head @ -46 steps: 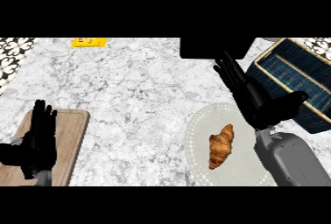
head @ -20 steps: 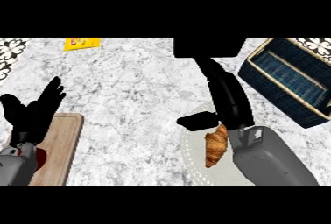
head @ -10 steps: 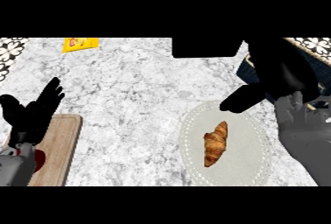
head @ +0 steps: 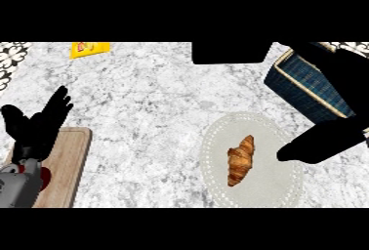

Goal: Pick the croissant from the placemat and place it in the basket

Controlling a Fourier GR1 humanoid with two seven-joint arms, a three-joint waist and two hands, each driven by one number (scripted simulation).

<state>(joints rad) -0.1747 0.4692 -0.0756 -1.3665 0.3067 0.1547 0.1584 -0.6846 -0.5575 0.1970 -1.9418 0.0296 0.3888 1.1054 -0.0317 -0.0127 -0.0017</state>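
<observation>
A golden croissant [head: 241,159] lies on the round pale placemat [head: 216,146] at the lower right of the counter. The dark blue basket [head: 306,85] with a tan rim stands at the upper right, partly cut off by the view's edge. My right hand [head: 324,141] shows as a dark shape just right of the croissant, over the placemat's right edge and apart from the pastry. At the left, my left hand [head: 36,128] rests open with fingers up, above the wooden board.
A wooden cutting board [head: 69,166] lies at the lower left under my left forearm. A yellow packet [head: 89,48] sits at the back left. A dark block [head: 231,51] shows at the counter's back edge. White marble spans the middle.
My right hand came down onto the croissant, then pulled away to the right without it. The croissant still lies on the placemat. The left hand has risen and now holds still.
</observation>
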